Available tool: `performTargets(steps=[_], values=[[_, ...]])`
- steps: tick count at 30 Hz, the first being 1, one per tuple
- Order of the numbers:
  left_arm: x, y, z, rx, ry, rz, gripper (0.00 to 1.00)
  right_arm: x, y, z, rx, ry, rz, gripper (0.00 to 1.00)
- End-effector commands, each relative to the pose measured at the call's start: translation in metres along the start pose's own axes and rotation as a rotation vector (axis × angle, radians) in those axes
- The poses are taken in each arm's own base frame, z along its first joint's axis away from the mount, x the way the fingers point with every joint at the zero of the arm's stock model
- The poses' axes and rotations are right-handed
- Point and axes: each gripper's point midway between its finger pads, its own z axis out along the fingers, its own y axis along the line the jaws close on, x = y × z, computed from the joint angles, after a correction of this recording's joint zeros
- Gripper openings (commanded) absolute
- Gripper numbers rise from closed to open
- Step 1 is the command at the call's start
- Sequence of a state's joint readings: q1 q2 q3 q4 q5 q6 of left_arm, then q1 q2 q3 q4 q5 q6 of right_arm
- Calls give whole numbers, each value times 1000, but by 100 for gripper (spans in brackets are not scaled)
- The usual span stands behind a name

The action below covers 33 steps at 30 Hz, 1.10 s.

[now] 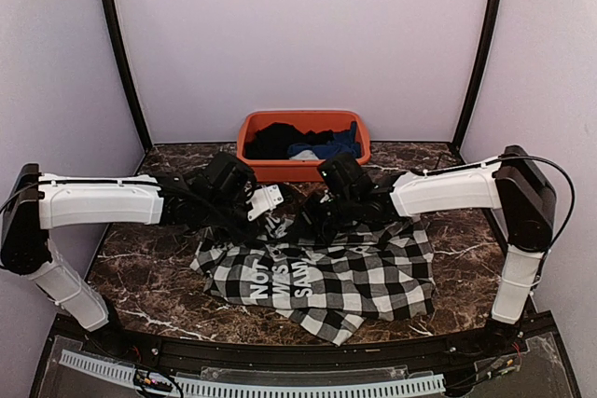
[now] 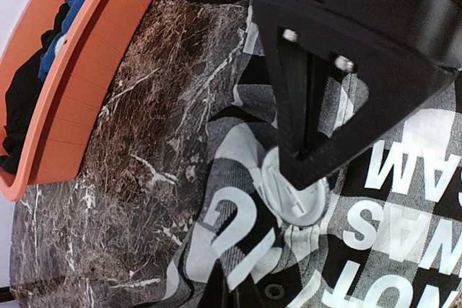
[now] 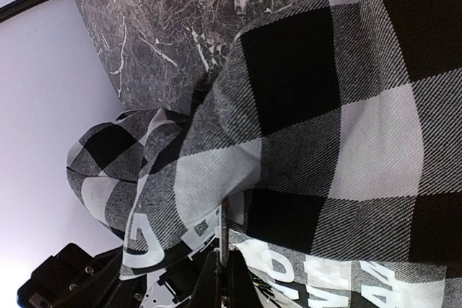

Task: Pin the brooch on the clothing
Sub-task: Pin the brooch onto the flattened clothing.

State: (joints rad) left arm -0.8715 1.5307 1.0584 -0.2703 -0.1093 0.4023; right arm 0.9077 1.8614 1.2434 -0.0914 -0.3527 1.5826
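Lying spread on the dark marble table in front of the two arms, the checked shirt shows its white block letters facing up, its far edge bunched up where both grippers meet over it

The left gripper is closed, its two black fingers drawn together to a point. That point sits on the cloth near the brooch, a small round pale disc lying face-on against the shirt, beside the large white letters near the shirt's far edge. A finger of the right gripper reaches the disc, but whether that gripper actually pinches part of it or only presses on it cannot be told from the wrist view

The right gripper is also closed, and a fold of the shirt is caught between its fingers. From that grip the checked cloth rises off the table in a loose hump, close to the camera, with the lettered cloth running beneath it

Behind the shirt, against the back wall, stands an orange bin holding a black garment and a blue garment
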Motion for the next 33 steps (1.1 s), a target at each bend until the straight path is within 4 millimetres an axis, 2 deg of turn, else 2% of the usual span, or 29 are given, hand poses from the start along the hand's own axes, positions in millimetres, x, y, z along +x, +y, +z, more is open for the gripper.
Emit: performTargets(steps=[1, 11, 21, 33], values=[[2, 1, -5, -63, 15, 49, 1, 4, 7, -1, -63, 10, 23, 0], [1, -4, -10, -72, 1, 48, 1, 5, 7, -5, -98, 12, 51, 0], [-3, -25, -11, -1, -26, 99, 1, 9, 6, 3, -94, 61, 66, 0], [-6, -34, -14, 29, -56, 114, 1, 8, 9, 11, -87, 79, 67, 0]])
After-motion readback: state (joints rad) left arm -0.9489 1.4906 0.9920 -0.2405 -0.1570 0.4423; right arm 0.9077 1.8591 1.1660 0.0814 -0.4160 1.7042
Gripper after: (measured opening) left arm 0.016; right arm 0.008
